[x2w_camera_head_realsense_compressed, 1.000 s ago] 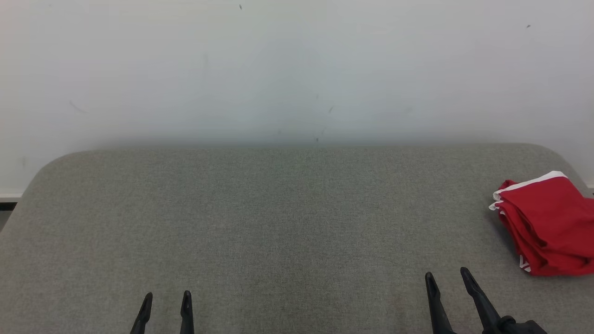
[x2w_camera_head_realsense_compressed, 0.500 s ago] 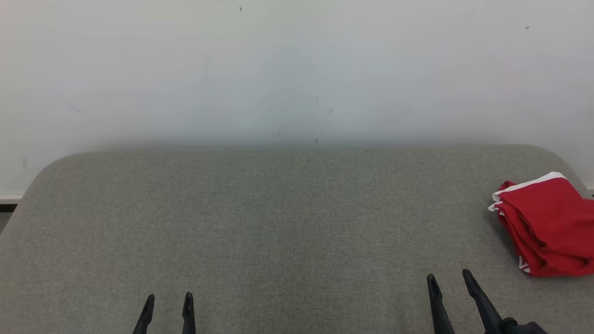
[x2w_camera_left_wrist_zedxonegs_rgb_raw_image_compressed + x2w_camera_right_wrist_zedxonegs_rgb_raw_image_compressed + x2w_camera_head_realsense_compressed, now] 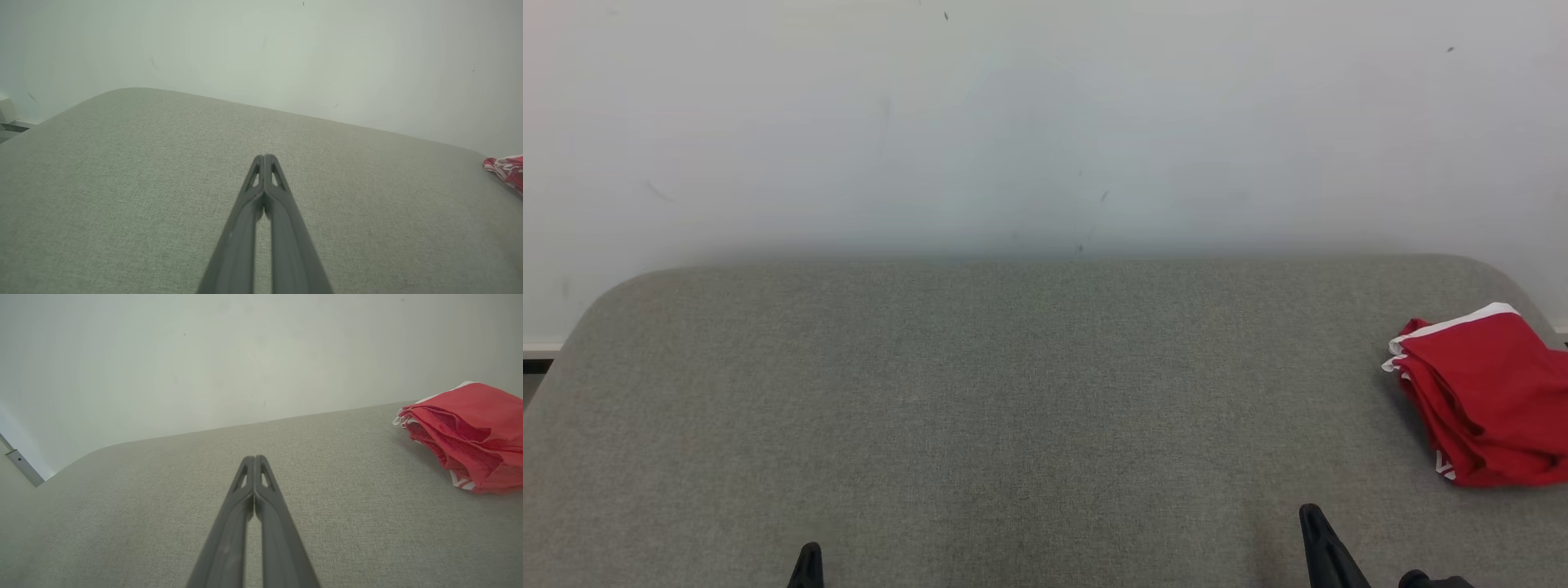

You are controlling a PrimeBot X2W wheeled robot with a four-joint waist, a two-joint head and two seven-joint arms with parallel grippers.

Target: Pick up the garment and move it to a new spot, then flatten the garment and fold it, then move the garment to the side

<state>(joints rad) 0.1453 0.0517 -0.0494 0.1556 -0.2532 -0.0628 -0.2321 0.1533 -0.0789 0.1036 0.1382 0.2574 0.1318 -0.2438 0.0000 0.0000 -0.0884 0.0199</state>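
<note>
With the left gripper (image 3: 264, 157) and right gripper (image 3: 254, 458) both pressed together and empty, the folded red garment (image 3: 1482, 392), laid at the right edge of the grey cushion (image 3: 1013, 392), could be knocked off that edge by a careless sweep.

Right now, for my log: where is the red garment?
Head view: the red garment lies at the grey cushion's right edge, ahead and right of the right gripper.

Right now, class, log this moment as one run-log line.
garment: folded, far right on surface | left gripper: shut, empty | right gripper: shut, empty
</note>
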